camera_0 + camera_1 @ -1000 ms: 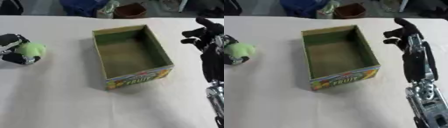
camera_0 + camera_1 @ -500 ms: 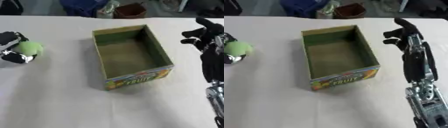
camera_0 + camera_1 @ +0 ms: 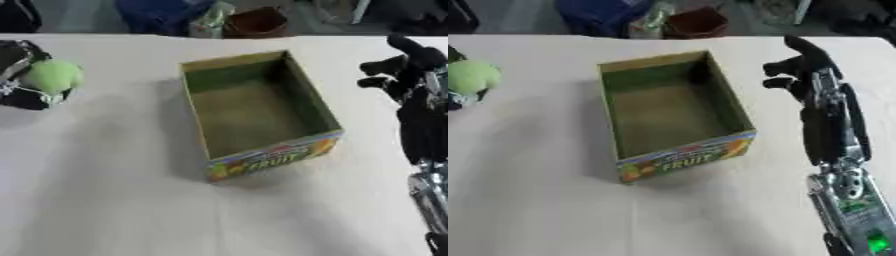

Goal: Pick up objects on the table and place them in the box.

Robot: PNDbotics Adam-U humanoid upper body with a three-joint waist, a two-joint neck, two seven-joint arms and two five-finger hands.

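One green ball (image 3: 52,76) in left hand (image 3: 19,75)

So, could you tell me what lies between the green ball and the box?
Only bare table, seen in the left eye view: the left hand holds the green ball apart from the box.
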